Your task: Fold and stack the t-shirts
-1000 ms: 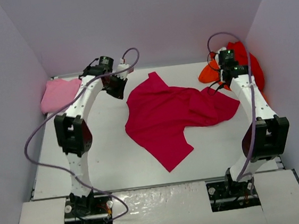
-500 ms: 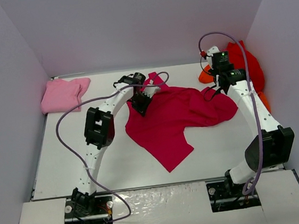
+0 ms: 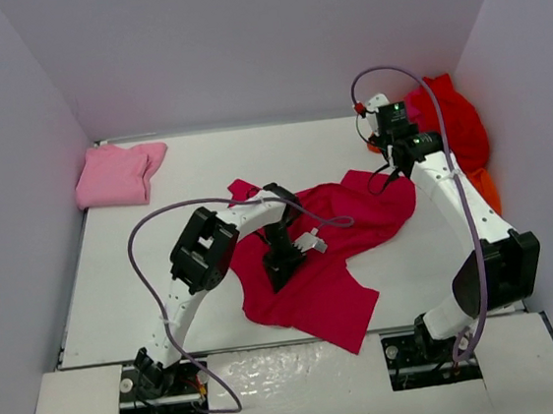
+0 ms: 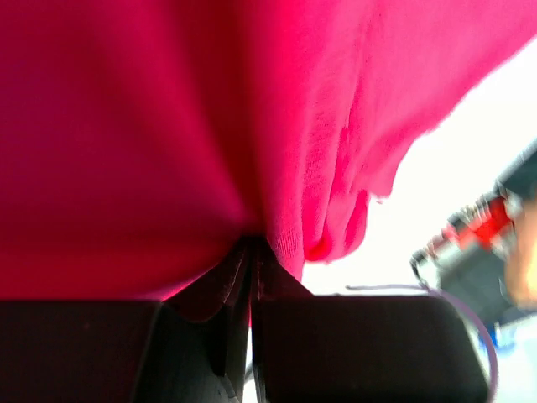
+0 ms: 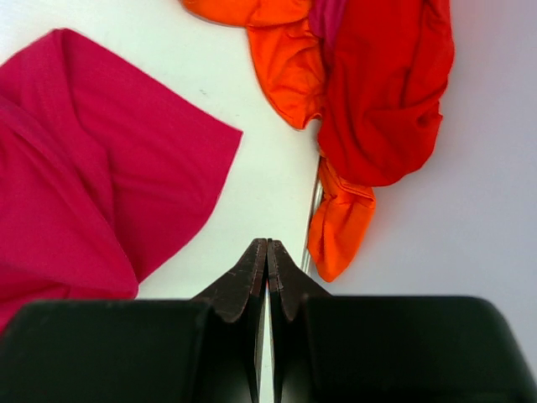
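Left pincer pinches the crumpled crimson-magenta t-shirt at the desk centre, right pincer closed and empty; we judge one done (pink t-shirt, folded, far-left corner), with red t-shirt and orange t-shirt heaped far-right.

So we've got a white table with four shirts lying on it. The light pink shirt sits folded in the far left corner. The crimson-magenta shirt sprawls rumpled across the middle, one end reaching close to the near edge. Over in the far right corner we see the red shirt heaped up, with the orange shirt tangled under and beside it, both along the right edge.
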`<state>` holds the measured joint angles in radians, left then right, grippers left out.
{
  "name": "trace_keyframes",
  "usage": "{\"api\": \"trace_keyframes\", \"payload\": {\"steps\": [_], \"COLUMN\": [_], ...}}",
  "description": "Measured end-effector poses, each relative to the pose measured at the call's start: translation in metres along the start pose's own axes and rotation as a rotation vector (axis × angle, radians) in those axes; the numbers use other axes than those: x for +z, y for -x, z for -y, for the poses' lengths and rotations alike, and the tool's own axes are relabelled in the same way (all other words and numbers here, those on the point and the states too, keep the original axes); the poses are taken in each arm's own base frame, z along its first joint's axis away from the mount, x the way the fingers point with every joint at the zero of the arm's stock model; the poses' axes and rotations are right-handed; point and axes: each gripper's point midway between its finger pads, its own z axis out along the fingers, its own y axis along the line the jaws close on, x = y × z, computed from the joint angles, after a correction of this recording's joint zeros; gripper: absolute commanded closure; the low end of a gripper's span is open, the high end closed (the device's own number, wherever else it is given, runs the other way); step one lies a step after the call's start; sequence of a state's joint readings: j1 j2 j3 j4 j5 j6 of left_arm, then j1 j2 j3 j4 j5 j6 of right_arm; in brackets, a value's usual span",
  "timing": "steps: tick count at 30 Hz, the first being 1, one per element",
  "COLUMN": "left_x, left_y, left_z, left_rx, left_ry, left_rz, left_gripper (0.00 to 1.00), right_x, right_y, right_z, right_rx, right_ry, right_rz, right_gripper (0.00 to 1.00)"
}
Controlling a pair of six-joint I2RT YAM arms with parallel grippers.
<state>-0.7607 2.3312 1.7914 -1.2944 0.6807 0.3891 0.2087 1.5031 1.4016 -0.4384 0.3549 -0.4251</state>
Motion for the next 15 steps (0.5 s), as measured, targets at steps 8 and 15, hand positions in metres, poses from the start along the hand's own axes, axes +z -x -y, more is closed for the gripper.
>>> {"api": "trace_keyframes", "payload": {"steps": [8, 15], "left_x": [0.005, -0.126], "left_y": [0.003, 0.065], "left_z": [0.013, -0.033], "left_rx": [0.082, 0.155], "left_ry": [0.018, 0.428], "left_rz": [-0.034, 0.396], "left_gripper": [0.95, 0.42], "right_x": [0.002, 0.002], "right_y": [-0.006, -0.005], "right_z": [-0.019, -0.024], "right_rx": [-0.026, -0.027], "right_ry": [0.054, 0.075], "right_rz": [-0.003, 0.004], "right_gripper": [1.0, 0.99]}}
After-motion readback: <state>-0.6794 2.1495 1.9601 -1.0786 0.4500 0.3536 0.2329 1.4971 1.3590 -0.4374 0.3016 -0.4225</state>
